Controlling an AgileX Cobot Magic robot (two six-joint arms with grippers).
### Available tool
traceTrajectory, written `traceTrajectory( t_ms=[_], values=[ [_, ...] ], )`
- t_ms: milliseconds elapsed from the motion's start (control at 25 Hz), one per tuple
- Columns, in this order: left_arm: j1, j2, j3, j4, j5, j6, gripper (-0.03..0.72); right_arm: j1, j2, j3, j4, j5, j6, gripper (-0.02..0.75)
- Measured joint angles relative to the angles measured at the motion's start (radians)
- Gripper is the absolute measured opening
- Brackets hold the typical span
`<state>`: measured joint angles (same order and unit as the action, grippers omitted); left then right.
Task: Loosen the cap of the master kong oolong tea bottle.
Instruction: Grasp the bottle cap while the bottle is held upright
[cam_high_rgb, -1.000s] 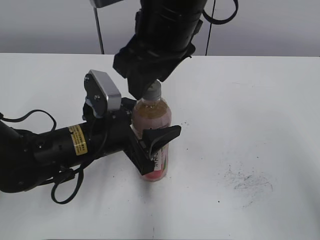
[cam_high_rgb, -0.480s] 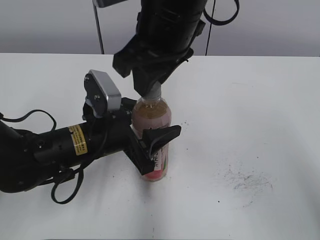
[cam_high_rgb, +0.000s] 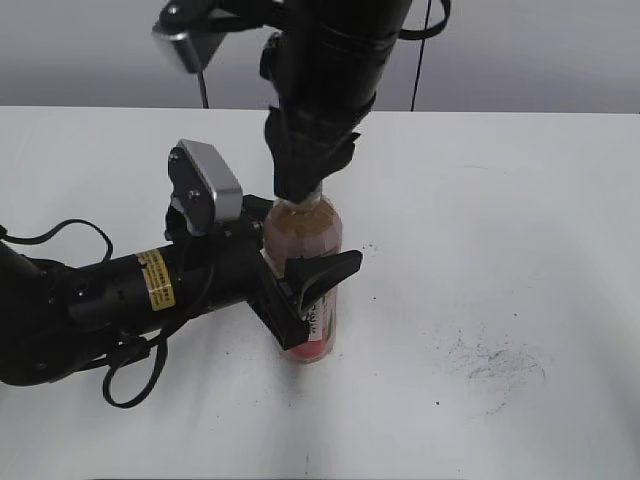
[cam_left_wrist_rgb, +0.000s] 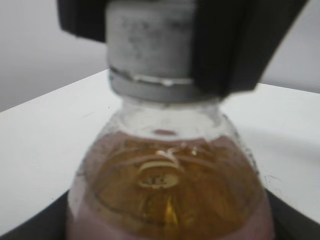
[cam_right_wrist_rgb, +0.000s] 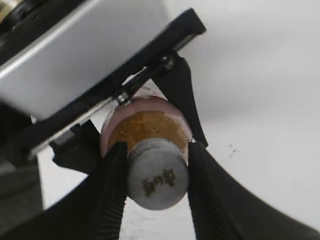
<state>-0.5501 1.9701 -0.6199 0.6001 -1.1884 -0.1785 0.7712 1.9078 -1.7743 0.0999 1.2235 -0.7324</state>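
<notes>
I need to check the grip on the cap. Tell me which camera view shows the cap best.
The right wrist view: the cap shows its top, with the dark logo, and its side, with a right gripper finger pressed on each flank. The left wrist view shows only its blurred ribbed side. In the exterior view the right gripper hides it almost entirely.

A bare lab test bench; a plain white table (cam_high_rgb: 520, 200) against a blank grey wall (cam_high_rgb: 560, 50).

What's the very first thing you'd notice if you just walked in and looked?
A bottle of amber tea stands mid-table, hugged around its body by the left gripper. From above, the right gripper pinches the grey cap. Dark smudges mark the white table to its right.
</notes>
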Motion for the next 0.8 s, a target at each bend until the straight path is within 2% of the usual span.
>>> traceTrajectory(
  t_ms=[120,280,360,400,520,640,680,800],
  values=[
    [0.000,0.000,0.000,0.000,0.000,0.000,0.442,0.001,0.000,-0.003,0.001,0.006,-0.464,0.272],
    [0.000,0.000,0.000,0.000,0.000,0.000,0.442,0.015,0.000,-0.005,-0.013,0.015,-1.195,0.272],
    [0.000,0.000,0.000,-0.002,0.000,0.000,0.442,0.025,0.000,-0.005,-0.029,0.015,-1.440,0.272],
    [0.000,0.000,0.000,-0.003,0.000,0.000,0.442,0.032,-0.001,-0.005,-0.035,0.015,-1.497,0.272],
    [0.000,0.000,0.000,-0.003,0.000,0.000,0.442,0.035,-0.003,-0.005,-0.040,0.015,-1.544,0.272],
    [0.000,0.000,0.000,-0.001,0.000,0.000,0.442,0.035,-0.005,-0.005,-0.041,0.016,-1.335,0.276],
    [0.000,0.000,0.000,0.000,0.000,0.001,0.442,0.035,-0.006,-0.005,-0.041,0.016,-1.238,0.309],
    [0.000,0.000,0.000,0.000,0.000,0.000,0.442,0.035,-0.016,-0.005,-0.039,0.003,-0.829,0.521]
  ],
)
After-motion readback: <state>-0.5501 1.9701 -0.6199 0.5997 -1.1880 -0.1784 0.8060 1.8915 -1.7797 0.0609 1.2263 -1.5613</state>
